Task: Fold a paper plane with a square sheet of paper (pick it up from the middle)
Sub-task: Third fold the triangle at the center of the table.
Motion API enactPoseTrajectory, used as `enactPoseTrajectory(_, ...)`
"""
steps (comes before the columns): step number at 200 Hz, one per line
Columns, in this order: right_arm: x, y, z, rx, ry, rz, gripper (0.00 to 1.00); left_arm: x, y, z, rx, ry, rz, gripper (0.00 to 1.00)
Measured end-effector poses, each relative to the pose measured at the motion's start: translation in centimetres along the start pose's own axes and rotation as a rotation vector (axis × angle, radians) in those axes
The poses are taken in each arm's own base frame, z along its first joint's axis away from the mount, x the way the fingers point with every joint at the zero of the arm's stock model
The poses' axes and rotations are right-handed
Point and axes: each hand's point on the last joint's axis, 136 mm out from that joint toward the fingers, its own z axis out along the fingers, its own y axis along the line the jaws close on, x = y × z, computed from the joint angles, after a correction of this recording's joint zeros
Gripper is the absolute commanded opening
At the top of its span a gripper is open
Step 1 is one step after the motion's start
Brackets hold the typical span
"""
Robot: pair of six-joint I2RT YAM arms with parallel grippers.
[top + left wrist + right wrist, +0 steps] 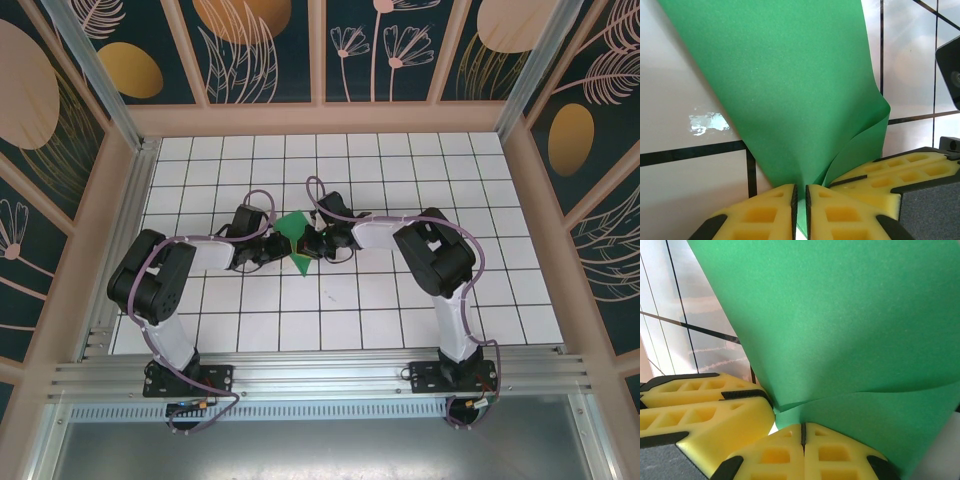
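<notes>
Square sheet of paper (294, 227) is held up just over the middle of the counter (400, 320), pinched from both sides: left arm's jaws all but closed on it, right arm's jaws fully closed on it. The pick-up looks done, but no crisp plane fold shows yet. It is bright green and smooth, and it curls in a loose bend.

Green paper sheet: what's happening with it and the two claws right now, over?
Left gripper shut on thin bright green paper sheet. Right gripper shut on it too, beside the left. Sheet bent between them. No obstacle seen.
</notes>
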Motion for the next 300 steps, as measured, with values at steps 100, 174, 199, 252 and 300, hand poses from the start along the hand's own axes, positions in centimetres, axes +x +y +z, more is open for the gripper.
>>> enactPoseTrajectory(100, 0.0, 0.0, 0.0, 0.000, 0.000, 0.000, 0.00, -0.9, -1.1, -0.5, 0.031, -0.036, 0.017, 0.25)
enactPoseTrajectory(174, 0.1, 0.0, 0.0, -0.004, 0.001, -0.001, 0.00, -0.3, -0.5, 0.3, 0.031, -0.005, 0.003, 0.22)
enactPoseTrajectory(199, 0.0, 0.0, 0.0, -0.028, 0.002, 0.000, 0.00, -0.2, -0.6, 0.3, 0.037, -0.001, 0.002, 0.22)
enactPoseTrajectory(252, 0.0, 0.0, -0.1, -0.072, 0.003, -0.005, 0.00, 0.0, -0.9, 0.5, 0.061, 0.013, 0.004, 0.19)
enactPoseTrajectory(300, 0.1, 0.1, -0.1, -0.083, 0.004, -0.005, 0.00, 0.0, -0.7, 0.7, 0.058, 0.017, 0.005, 0.10)
